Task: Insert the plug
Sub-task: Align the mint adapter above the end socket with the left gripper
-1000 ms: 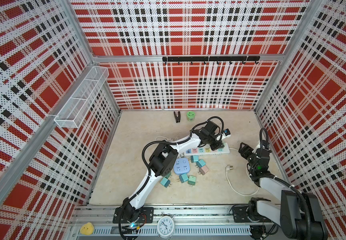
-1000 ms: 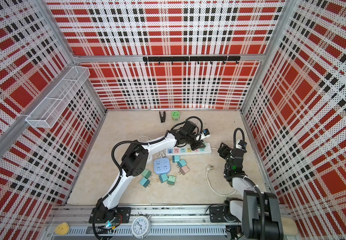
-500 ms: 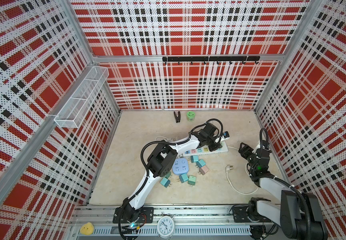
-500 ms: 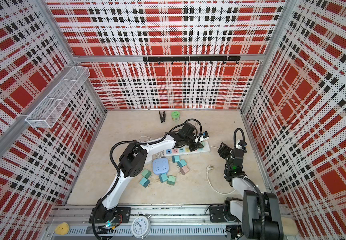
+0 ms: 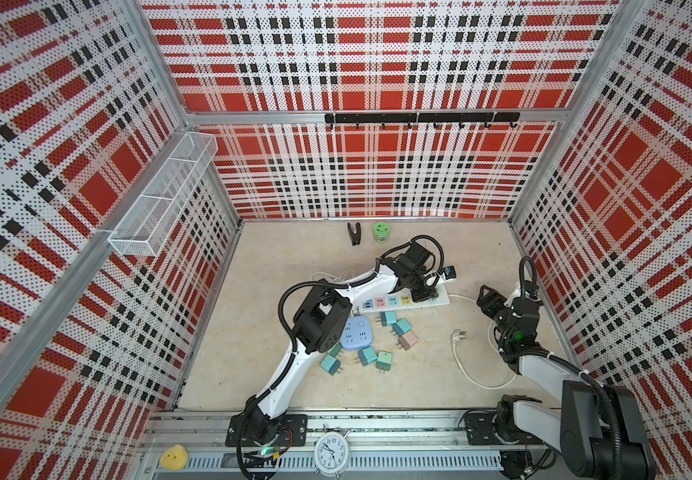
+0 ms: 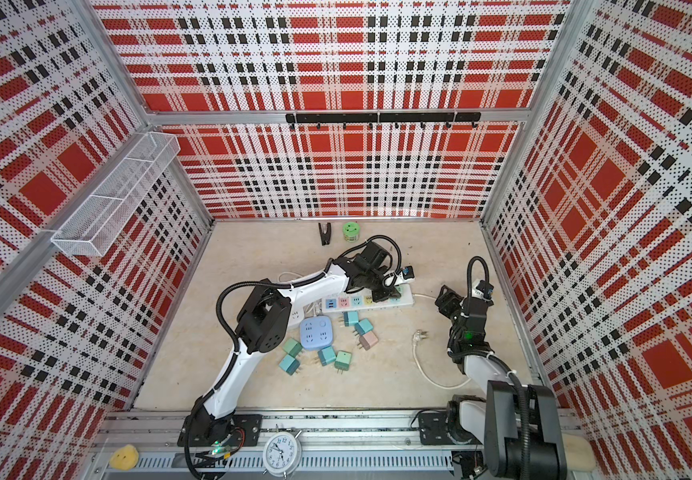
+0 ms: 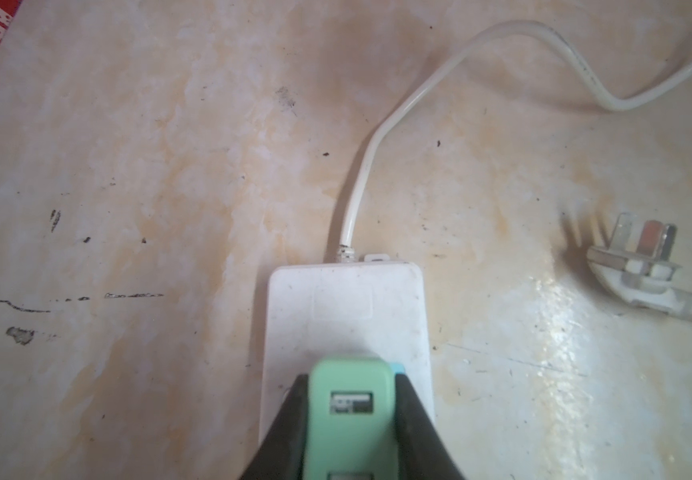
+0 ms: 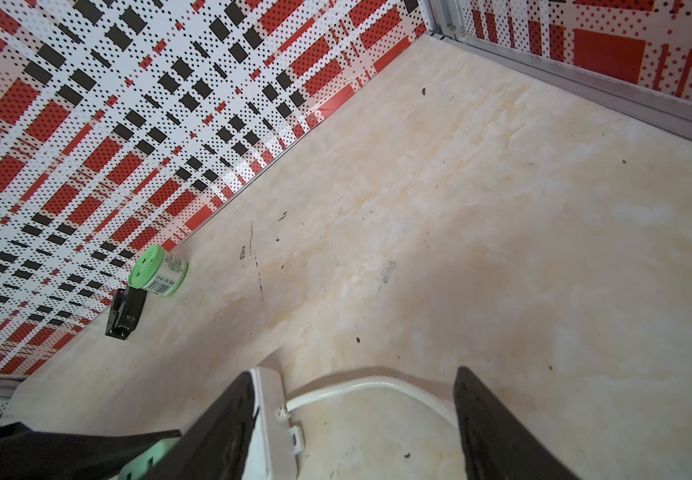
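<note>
Beige marbled floor (image 5: 294, 257) fills a booth with red, white and black plaid walls (image 5: 377, 174). Near the middle lies a white strip (image 5: 442, 299) with a row of coloured sockets, seen in both top views (image 6: 404, 300).

At the strip's cord end the left gripper (image 5: 425, 291) is pressed together on a mint-green plug (image 7: 350, 374). In the left wrist view its two black fingers (image 7: 408, 407) clamp the plug's sides directly over the strip (image 7: 346, 307). A sliver of blue socket shows beside the plug. Whether the pins are seated cannot be told.

A white cord (image 7: 377, 137) leaves that end of the strip and loops across the floor to a wall plug (image 5: 458, 334) lying on its side, prongs free.

To the right, the right gripper (image 5: 487, 301) hovers apart from the strip with its jaws spread, holding nothing. In its wrist view (image 8: 354, 374) the cord passes on the floor between the fingers.

Below the strip sit a blue cube (image 5: 354, 332) and several loose adapters (image 5: 367, 355) in teal, green and pink. By the back wall stand a green tub (image 5: 381, 231) and, just beside it, a black clip (image 5: 353, 233).
</note>
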Available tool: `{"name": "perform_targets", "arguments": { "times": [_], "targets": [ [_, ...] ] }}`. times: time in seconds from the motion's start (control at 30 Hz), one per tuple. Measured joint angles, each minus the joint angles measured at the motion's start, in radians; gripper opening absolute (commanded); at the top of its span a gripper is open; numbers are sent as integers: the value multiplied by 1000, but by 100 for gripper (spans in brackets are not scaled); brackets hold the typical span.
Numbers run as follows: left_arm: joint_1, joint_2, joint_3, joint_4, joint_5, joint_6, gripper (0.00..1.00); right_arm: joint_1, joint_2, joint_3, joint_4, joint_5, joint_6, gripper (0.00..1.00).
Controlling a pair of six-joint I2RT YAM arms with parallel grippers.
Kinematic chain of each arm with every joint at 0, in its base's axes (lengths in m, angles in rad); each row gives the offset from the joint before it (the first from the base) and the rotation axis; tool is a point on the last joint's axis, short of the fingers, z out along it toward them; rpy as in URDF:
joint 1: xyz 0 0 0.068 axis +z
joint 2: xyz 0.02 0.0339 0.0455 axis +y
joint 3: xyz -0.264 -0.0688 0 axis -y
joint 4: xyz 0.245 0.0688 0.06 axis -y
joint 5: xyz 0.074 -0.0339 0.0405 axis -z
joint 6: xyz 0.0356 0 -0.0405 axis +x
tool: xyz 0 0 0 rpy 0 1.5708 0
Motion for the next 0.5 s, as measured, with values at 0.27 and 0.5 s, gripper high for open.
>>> {"name": "perform_targets", "arguments": {
  "times": [0.27,0.5],
  "targets": [
    [-1,33,74,-85,-12,5,0,0,-2,-1,0,0,0,77],
    [-16,24,61,-91,-64,7,5,0,-9,-3,0,0,0,77]
  ]
}}
